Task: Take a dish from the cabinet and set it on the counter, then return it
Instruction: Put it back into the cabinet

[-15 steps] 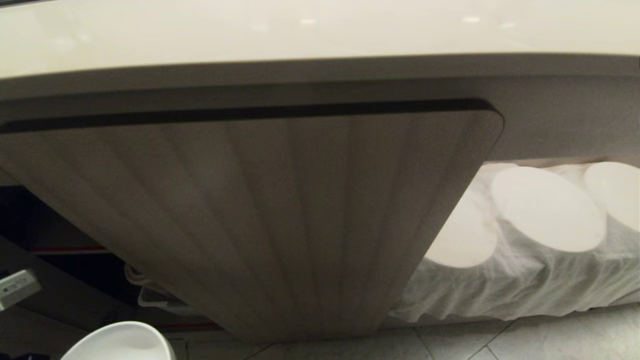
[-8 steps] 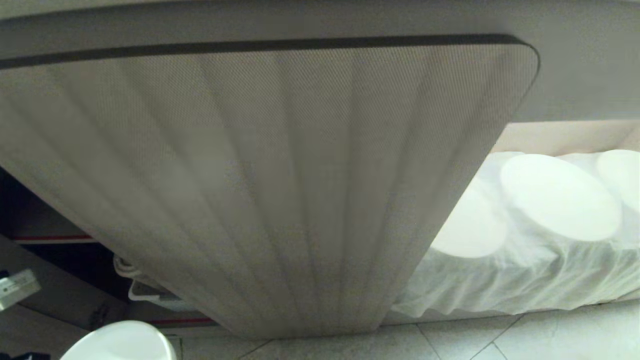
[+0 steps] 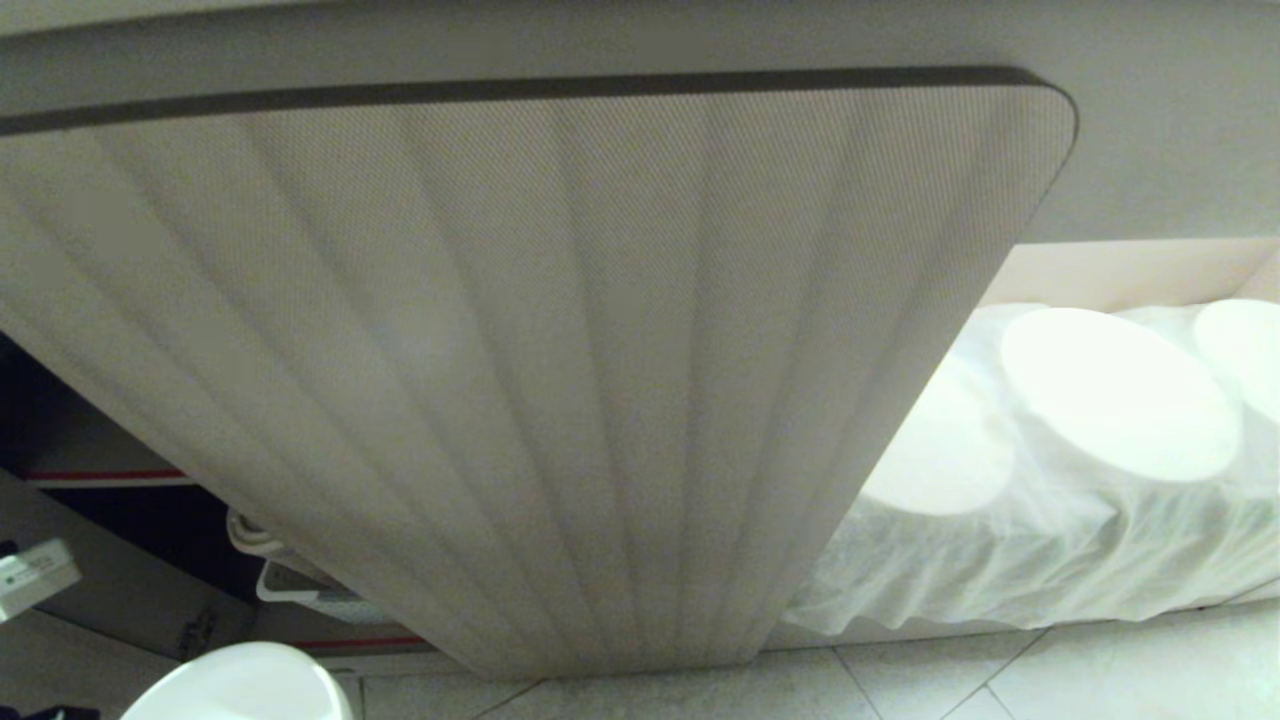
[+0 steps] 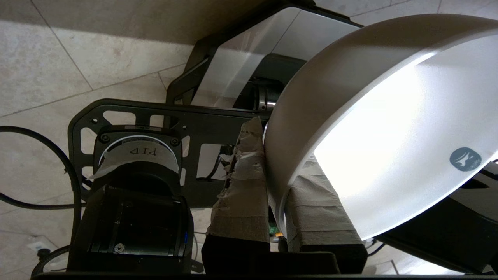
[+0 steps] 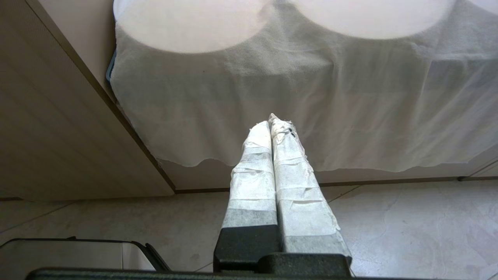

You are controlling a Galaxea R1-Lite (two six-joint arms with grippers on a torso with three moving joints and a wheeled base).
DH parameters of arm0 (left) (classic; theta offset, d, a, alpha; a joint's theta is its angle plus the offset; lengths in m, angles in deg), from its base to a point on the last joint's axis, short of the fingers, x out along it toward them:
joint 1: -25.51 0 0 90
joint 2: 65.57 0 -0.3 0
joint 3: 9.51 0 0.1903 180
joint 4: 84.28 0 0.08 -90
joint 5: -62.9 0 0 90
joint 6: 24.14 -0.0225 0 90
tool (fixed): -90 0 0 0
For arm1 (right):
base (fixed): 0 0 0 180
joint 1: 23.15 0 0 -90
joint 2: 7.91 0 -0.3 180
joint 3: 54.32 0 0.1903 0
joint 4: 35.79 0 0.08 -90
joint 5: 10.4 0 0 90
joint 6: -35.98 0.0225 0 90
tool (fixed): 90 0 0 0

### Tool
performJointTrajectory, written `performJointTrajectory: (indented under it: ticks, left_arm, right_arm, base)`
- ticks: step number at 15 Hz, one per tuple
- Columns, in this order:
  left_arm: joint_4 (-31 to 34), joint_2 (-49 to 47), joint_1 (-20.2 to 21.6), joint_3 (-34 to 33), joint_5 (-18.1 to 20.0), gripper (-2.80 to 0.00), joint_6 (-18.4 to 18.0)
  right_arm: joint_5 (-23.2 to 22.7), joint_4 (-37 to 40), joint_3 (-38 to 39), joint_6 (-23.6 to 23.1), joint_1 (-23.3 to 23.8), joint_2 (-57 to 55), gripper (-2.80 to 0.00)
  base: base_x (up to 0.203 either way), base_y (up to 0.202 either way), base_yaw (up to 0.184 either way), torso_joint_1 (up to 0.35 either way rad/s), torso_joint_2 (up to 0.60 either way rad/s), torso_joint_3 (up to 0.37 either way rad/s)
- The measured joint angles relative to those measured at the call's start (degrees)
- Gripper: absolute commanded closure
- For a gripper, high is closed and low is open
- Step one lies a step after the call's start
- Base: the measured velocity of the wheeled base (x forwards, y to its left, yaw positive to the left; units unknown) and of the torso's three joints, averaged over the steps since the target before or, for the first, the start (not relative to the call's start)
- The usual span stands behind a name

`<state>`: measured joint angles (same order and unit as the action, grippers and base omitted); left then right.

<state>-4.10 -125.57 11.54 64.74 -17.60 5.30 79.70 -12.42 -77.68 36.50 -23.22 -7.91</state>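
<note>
- Pale floor tiles (image 3: 1000, 680) run under a low cabinet whose ribbed beige door (image 3: 560, 380) stands swung out and fills most of the head view; beside it a white cloth (image 3: 1000, 570) drapes a surface carrying round white shapes.
- To the left of the door the cabinet (image 3: 100, 500) shows a dark interior and shelves with a red front strip.
- White dish (image 4: 373, 128): held by its rim, tilted, low at the robot's left, in front of the open cabinet and not resting on anything. Its edge pokes into the bottom left of the head view.
- Left gripper (image 4: 278, 182): clamped on the dish's rim, one padded finger inside the wall and one outside.
- Right gripper (image 5: 272, 132): closed on nothing, parked low, pointing toward the draped cloth.
- Step in hand, as I judge it: carrying the dish, with the robot's body repositioning. Whether it is headed out to the table or back in, I can't say from this.
- Next move calls for a steady grip and a clear path past the door's edge before setting the dish down flat.
- Against a second ago: the cream table top has slid out of the head view and the door now fills more of it. That is the camera shifting; the dish sits in the same corner.
</note>
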Motion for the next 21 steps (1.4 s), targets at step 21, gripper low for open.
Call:
performJointTrajectory:
  ticks: [21]
  left_arm:
    - [5.8,6.4,-0.9,0.5,-0.6,0.0,2.4]
  right_arm:
    - [0.0,0.0,0.0,-0.1,0.1,0.0,0.0]
  base:
    - [0.0,0.0,0.0,0.0,0.0,0.0]
